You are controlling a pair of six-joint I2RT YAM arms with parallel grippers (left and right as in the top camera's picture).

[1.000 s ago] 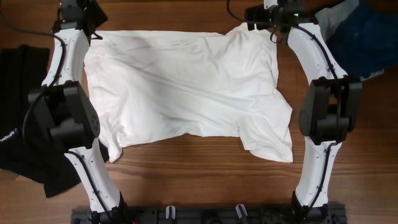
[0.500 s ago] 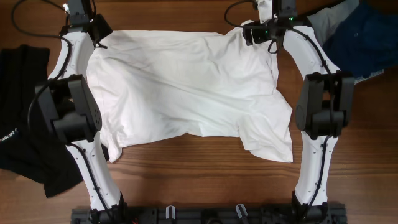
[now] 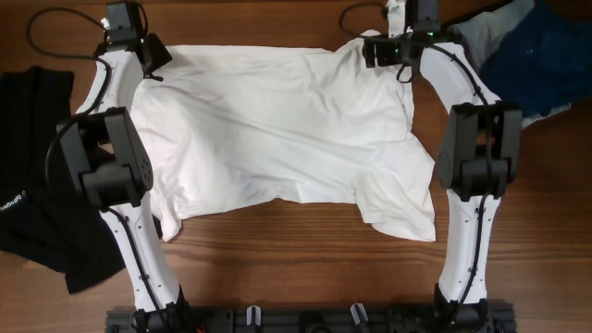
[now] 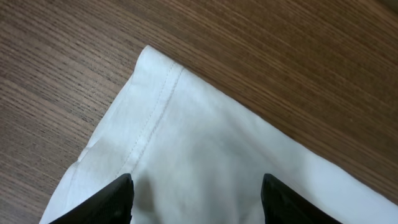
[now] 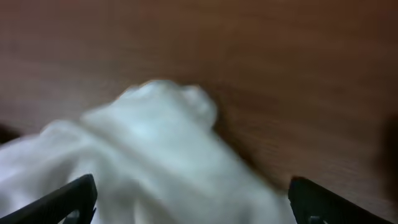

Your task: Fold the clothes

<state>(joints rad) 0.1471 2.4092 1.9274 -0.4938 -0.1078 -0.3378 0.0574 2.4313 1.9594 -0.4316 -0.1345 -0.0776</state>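
Left gripper [image 4: 196, 200] part open over a hemmed corner of the white T-shirt [image 3: 277, 129]; right gripper [image 5: 193, 202] spread wide above a bunched corner.
Shirt lies open and wrinkled on the wooden table [image 3: 296, 268], between both arms. Black garment [image 3: 32, 203] at the left edge; dark blue garment [image 3: 546, 55] at the far right.

The T-shirt [image 3: 277, 129] is lying spread mid-table [image 3: 296, 268] between both arms, the left gripper [image 3: 153, 57] over its far left corner, the right gripper [image 3: 375, 51] over its far right. A garment [image 3: 37, 213] is lying outside the left arm, a heap [image 3: 541, 55] outside the right.
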